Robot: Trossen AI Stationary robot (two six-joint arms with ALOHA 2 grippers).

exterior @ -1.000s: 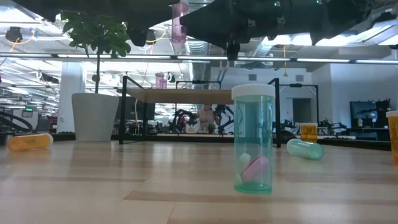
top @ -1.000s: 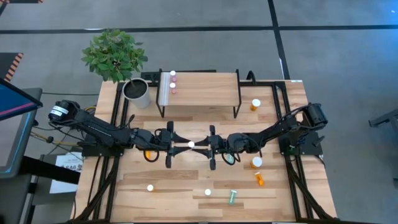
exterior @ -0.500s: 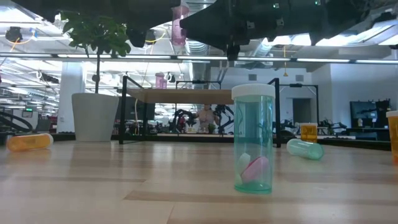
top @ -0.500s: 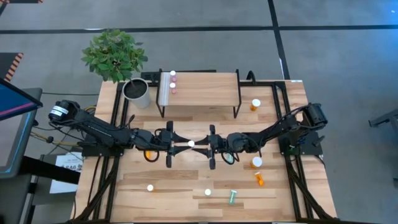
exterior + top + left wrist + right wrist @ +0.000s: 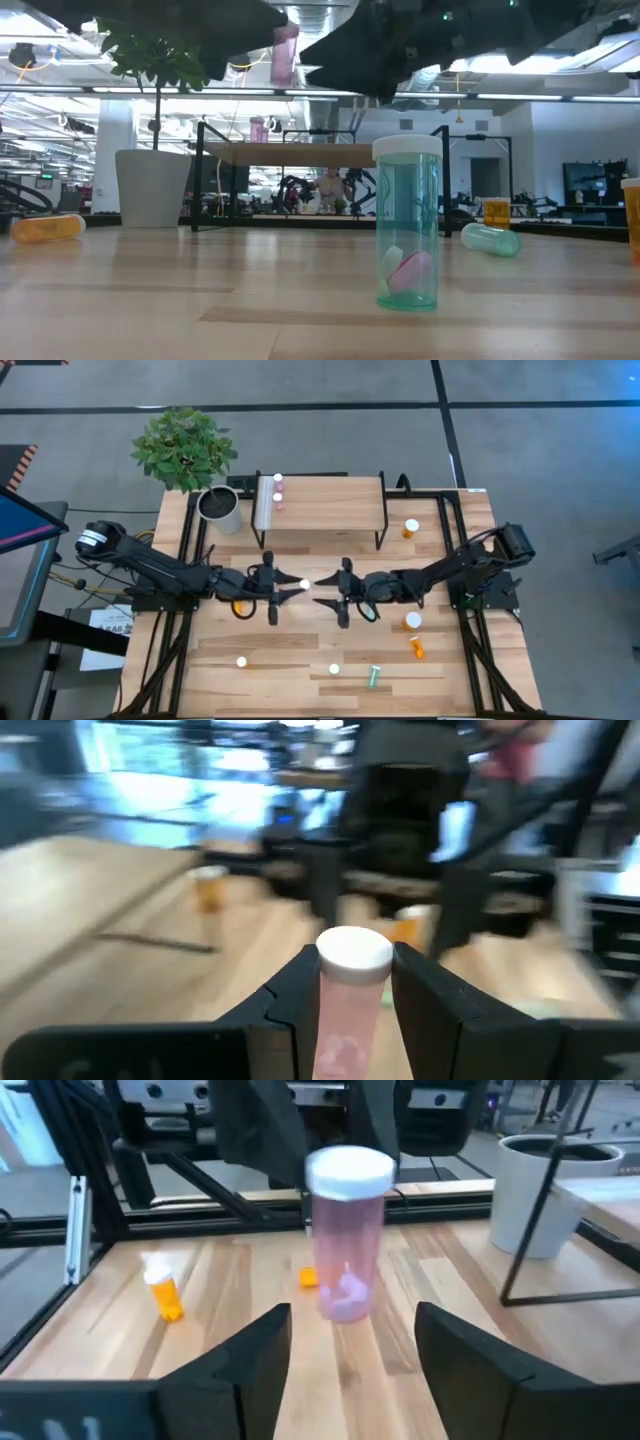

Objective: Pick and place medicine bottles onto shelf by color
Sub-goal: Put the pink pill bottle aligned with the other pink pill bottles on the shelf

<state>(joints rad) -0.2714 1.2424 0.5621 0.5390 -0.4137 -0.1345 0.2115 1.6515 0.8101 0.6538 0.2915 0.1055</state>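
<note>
A pink medicine bottle (image 5: 346, 1000) with a white cap is clamped between the fingers of the left tool (image 5: 285, 586), lifted above the middle of the worktop (image 5: 290, 650). The right tool (image 5: 333, 596) faces it from just to the right, fingers spread wide around nothing and apart from the bottle. Two pink bottles (image 5: 278, 492) stand on the shelf's (image 5: 330, 505) left end at the far side. A teal bottle (image 5: 407, 238) stands upright near the worktop's front edge, another teal one (image 5: 373, 677) lies beside it, and orange bottles (image 5: 413, 623) sit to the right.
</note>
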